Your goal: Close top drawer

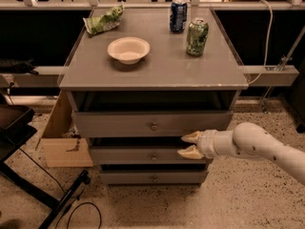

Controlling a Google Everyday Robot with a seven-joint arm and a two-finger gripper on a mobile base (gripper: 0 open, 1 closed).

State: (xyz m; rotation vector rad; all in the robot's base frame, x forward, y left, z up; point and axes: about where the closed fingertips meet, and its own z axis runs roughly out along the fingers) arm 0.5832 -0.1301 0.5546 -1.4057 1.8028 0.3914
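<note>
The top drawer is a wide grey front with a small round metal knob at its centre. It stands pulled out a little from the grey cabinet, with a dark gap above it. My gripper comes in from the right on a white arm. Its two tan fingers are spread apart and hold nothing. It hangs just below the top drawer's right part, in front of the middle drawer.
On the cabinet top stand a white bowl, a green can, a blue can and a green chip bag. The bottom drawer is below. A cardboard box and a black stand leg lie to the left.
</note>
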